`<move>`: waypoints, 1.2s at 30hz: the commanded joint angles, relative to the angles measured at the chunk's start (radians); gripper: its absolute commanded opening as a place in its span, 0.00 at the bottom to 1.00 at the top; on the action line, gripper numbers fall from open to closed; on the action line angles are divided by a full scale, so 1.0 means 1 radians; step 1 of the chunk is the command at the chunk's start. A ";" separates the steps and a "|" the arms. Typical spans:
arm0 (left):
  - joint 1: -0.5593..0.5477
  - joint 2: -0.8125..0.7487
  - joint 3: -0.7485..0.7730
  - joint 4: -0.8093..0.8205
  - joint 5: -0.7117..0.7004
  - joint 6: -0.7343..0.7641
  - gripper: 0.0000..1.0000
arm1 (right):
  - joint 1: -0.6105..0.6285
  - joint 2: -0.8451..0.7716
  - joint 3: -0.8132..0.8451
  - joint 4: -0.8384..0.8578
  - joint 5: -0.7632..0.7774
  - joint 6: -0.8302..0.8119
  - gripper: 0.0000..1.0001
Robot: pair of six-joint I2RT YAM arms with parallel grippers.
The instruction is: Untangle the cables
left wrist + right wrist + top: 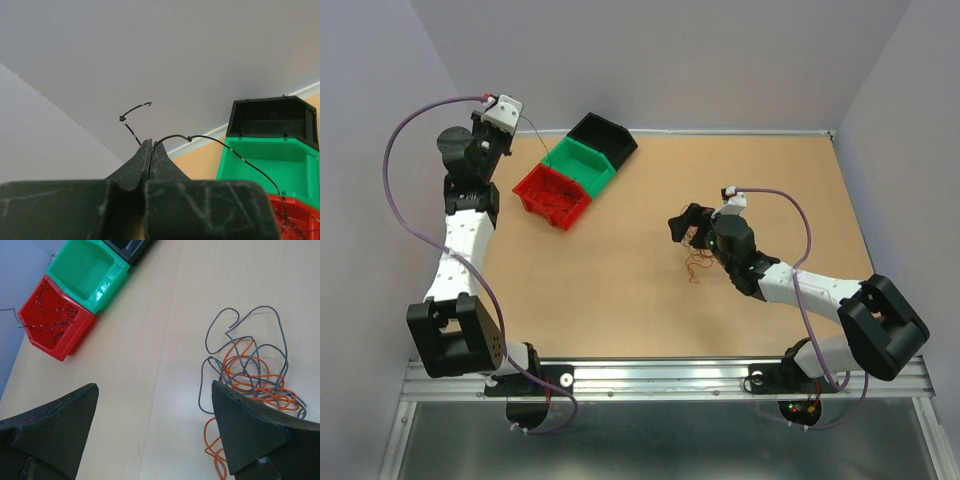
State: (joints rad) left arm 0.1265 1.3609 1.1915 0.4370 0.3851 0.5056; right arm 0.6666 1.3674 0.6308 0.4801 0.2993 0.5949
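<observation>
Draw the black wire [189, 138] up slowly and straight, to avoid snagging others in the red bin [70, 342] below. Pinched tight in the left gripper [151, 145], raised high near the back wall. Hovers with the right gripper [154, 390] spread wide and empty, pointing nearly level over the grey-and-orange tangle [250, 375] on the table [150, 315].

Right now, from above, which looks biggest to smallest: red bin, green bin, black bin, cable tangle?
1. Red bin, green bin, black bin: about alike and overlapping, so unranked.
2. Cable tangle: clearly smallest.
</observation>
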 commanded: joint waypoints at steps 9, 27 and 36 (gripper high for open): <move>-0.086 0.133 0.028 -0.181 -0.093 0.252 0.00 | 0.001 -0.008 -0.011 0.060 -0.025 -0.015 1.00; -0.123 0.400 0.157 -0.397 -0.408 0.304 0.00 | 0.001 -0.017 -0.013 0.060 -0.034 -0.015 1.00; -0.177 0.305 0.026 -0.319 -0.569 0.433 0.00 | 0.001 0.001 -0.006 0.060 -0.045 -0.017 1.00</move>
State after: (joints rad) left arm -0.0147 1.7374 1.2316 0.0780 -0.0555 0.8585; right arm 0.6666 1.3674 0.6312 0.4831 0.2668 0.5938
